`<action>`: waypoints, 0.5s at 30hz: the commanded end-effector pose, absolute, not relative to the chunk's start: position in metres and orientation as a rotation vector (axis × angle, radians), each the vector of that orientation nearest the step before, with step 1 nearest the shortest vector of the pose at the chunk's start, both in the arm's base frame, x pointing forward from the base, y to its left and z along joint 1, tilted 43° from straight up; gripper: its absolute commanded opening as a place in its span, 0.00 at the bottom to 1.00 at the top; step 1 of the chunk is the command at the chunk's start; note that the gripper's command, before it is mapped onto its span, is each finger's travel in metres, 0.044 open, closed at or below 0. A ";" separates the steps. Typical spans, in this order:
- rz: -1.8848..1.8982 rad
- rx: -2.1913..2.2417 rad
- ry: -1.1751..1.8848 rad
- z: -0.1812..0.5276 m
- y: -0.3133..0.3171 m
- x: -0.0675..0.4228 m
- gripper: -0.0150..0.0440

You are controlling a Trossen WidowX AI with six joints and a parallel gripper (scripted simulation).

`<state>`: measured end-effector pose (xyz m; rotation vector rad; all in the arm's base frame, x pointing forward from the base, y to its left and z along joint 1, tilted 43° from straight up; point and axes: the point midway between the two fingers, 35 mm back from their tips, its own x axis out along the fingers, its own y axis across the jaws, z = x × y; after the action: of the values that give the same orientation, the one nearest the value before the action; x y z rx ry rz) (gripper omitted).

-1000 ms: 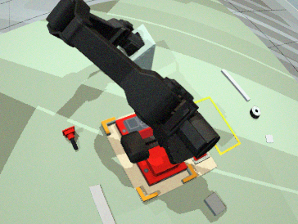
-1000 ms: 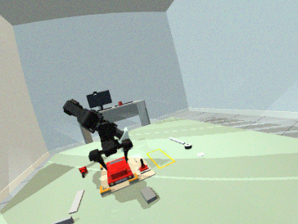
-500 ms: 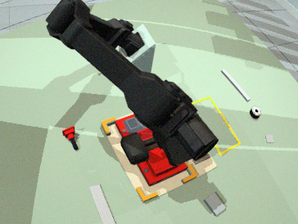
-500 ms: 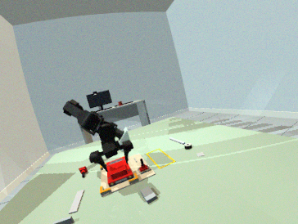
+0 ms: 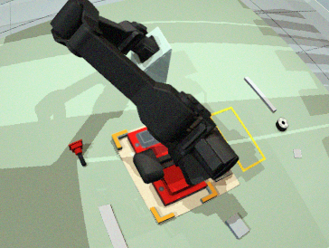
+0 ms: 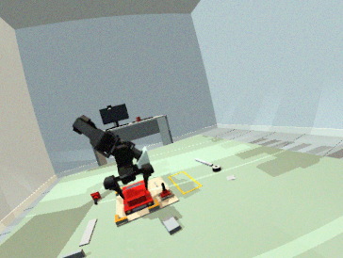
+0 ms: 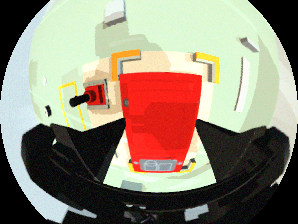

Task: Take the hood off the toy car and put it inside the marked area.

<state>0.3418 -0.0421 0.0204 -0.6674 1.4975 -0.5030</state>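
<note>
The red toy car sits on a cream board with orange corner brackets. Its red hood is on the car; its edges are hard to tell from the body. My gripper is open and empty, with one finger on each side of the car; whether either touches it is unclear. In the top view the arm hides much of the car and one finger. The marked area, a yellow outline, lies beside the board, with nothing seen inside it.
A red block with a black knob stands on the board beside the car. A grey block, a red item with a black handle, a black-and-white roll and pale strips lie around.
</note>
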 end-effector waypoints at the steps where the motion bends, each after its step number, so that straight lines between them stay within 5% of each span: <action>1: -0.502 -0.679 1.500 0.019 -0.044 0.341 1.00; 4: -0.502 -0.679 1.500 0.018 -0.045 0.341 1.00; 8: -0.503 -0.668 1.497 0.019 -0.043 0.342 0.82; 15: -0.503 -0.668 1.497 0.019 -0.043 0.342 0.74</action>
<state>0.3415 -0.0433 0.0186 -0.6675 1.4988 -0.5008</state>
